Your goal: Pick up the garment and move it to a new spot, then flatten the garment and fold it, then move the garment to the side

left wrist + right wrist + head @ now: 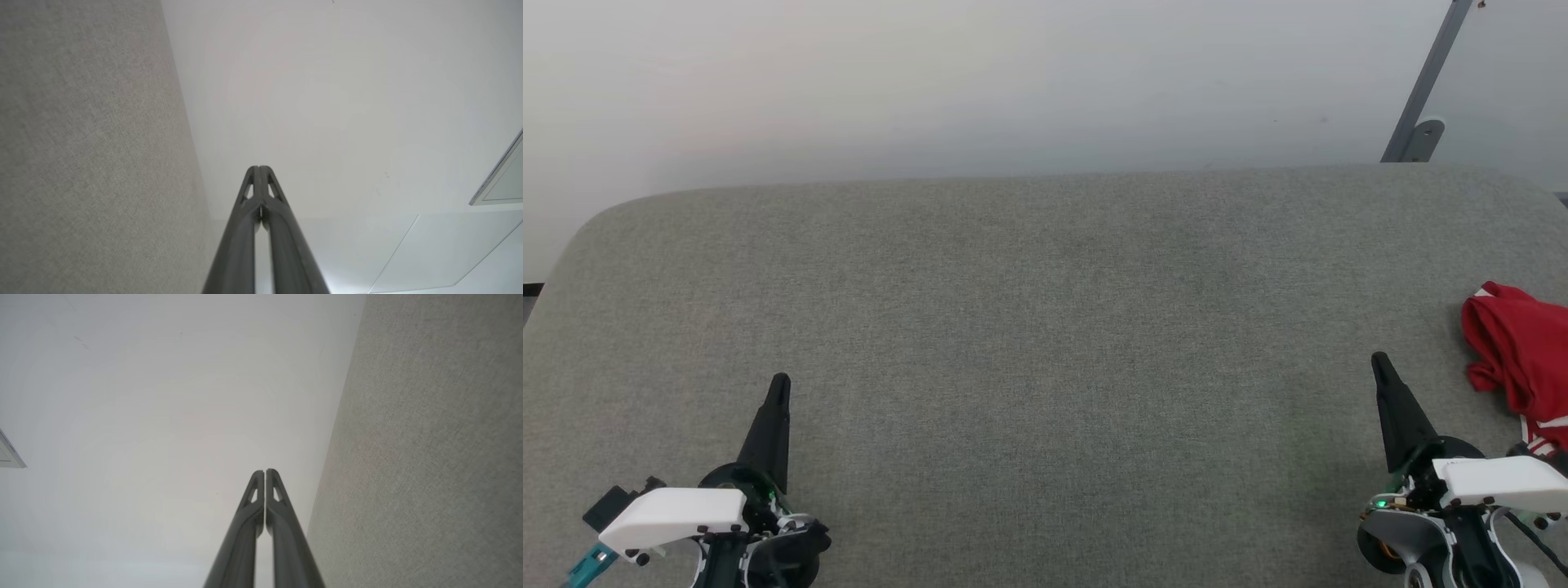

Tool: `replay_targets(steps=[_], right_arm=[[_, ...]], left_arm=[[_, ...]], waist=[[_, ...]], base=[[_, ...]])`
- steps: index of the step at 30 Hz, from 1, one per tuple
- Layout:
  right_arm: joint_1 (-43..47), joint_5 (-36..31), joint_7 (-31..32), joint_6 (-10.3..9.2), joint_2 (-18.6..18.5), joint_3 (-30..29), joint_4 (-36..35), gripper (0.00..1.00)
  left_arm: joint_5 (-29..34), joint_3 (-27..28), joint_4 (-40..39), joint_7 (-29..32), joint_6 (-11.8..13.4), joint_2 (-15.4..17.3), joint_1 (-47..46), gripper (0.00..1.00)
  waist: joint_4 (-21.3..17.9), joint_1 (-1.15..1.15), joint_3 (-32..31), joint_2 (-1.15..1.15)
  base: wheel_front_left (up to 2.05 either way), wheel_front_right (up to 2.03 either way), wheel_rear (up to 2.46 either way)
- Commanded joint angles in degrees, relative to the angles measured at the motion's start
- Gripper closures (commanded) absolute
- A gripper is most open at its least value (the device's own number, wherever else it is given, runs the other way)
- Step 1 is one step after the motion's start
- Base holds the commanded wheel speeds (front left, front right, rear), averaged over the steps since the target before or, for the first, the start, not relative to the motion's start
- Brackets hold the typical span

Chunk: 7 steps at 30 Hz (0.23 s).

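Garment [1523,355] sits crumpled in a red heap at the far right edge of the grey fabric surface [1045,327], toward its near side. A strip of white-and-red striped trim peeks out at the bottom of the heap, and the picture's edge cuts off the rest of the cloth.

Over to the tools. The left gripper [779,382] hangs over the near left part of the surface. Its two dark fingers are pressed together into a single point, and there is nothing between them. The right gripper [1379,359] is over the near right part of the surface, its jaws equally tight and just as empty-handed, and apart from the cloth. Each wrist view confirms it: the left gripper's [259,168] fingers meet at the tips, and so do the right gripper's [264,472].

Now the surface itself, a woven, heathered grey cover with rounded far corners, lying flat and smooth. Beyond its far edge rises a plain pale wall [931,82]. Past the far right corner of the surface a slanted grey metal strut [1425,82] runs up that wall from a small bracket. In the left wrist view the surface [81,163] runs down one side, with a framed panel [500,175] on the pale wall beyond it.
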Motion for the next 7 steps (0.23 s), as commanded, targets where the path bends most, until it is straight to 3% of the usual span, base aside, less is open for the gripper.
replay_targets(steps=[1, 7], right_arm=[[-0.3, 0.2, 0.1, 0.00, 0.1, 0.0, 0.2, 1.00], [-0.3, 0.2, 0.1, 0.00, 0.1, 0.0, 0.2, 1.00]], left_arm=[[0.1, 0.2, 0.0, 0.1, -0.2, -0.2, -0.7, 1.00], [0.2, 0.3, 0.0, 0.2, -0.2, -0.2, -0.7, 1.00]], waist=[[0.0, 0.00, 0.0, 0.00], [0.0, 0.00, 0.0, 0.00]], base=[[0.00, 0.00, 0.00], [0.00, 0.00, 0.00]])
